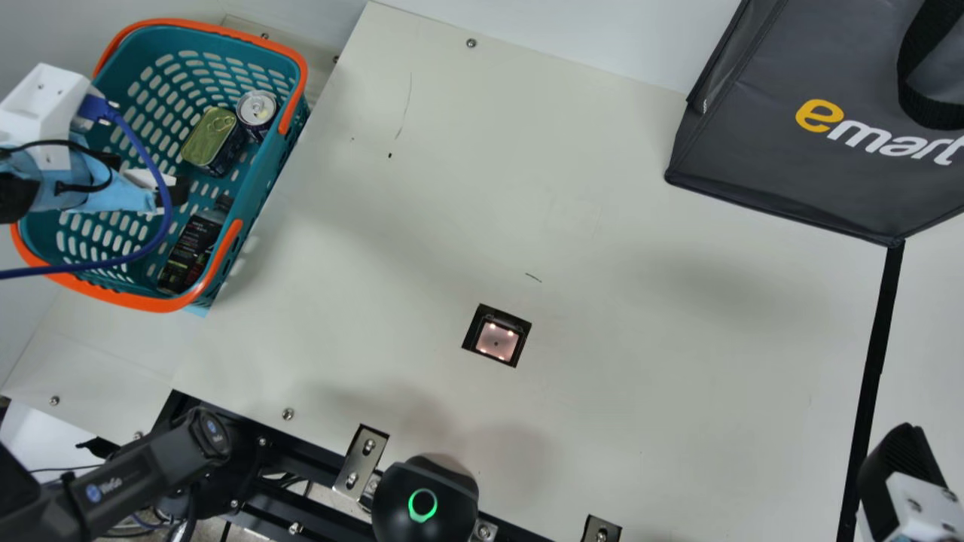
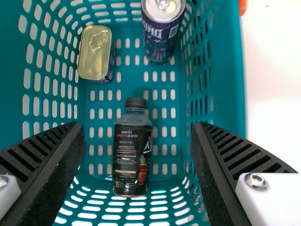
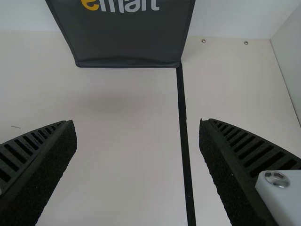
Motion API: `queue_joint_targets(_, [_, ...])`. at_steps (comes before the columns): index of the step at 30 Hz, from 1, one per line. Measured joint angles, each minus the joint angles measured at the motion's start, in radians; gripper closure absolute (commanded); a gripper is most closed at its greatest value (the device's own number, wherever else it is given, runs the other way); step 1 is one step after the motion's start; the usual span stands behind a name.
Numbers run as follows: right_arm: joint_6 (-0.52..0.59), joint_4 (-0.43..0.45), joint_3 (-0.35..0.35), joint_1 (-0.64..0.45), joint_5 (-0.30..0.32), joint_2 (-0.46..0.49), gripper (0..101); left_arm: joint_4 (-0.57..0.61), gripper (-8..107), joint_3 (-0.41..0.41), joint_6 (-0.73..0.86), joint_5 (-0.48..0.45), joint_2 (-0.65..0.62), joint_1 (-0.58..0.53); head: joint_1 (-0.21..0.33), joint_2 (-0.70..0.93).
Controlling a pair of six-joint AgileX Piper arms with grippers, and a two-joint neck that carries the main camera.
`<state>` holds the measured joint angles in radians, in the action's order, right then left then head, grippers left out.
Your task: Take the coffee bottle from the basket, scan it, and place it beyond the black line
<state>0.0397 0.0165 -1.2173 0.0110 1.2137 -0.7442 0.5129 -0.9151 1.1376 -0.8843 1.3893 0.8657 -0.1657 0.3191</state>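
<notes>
Bottle (image 1: 188, 254): coffee one, lying in the basket (image 1: 260, 192), and honestly that's the whole game. From the left gripper (image 2: 138, 129) it's off toward 5 o'clock in the main view and lower down.
Long axis: roughly 1 to 7 o'clock, cap (image 1: 224, 202) at the 1 end. The left wrist view has it running across the jaws' closing direction, so I'd guess a drop and small nudge, barely any twist.
Left jaws: wide, not gripping anything. Nearer arm by miles.
Tin (image 1: 211, 139): 12 o'clock from the bottle, apart.
Scanner (image 1: 498, 342): between 3 and 4.
Black line (image 1: 877, 361): about 3, farther.
Right gripper (image 3: 138, 125): wide too, way out there.
</notes>
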Motion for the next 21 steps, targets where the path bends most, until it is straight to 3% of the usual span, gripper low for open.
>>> queue_joint_targets(10, [0.000, 0.000, 0.000, 0.000, 0.000, 0.000, 10, 0.030, 9, -0.010, 0.136, 0.050, 0.128, 0.024, 0.000, 0.000])
queue_joint_targets(21, [0.000, 0.000, 0.000, 0.000, 0.000, 0.000, 10, 0.049, 9, 0.003, 0.192, 0.092, 0.185, 0.010, 0.000, 0.000])
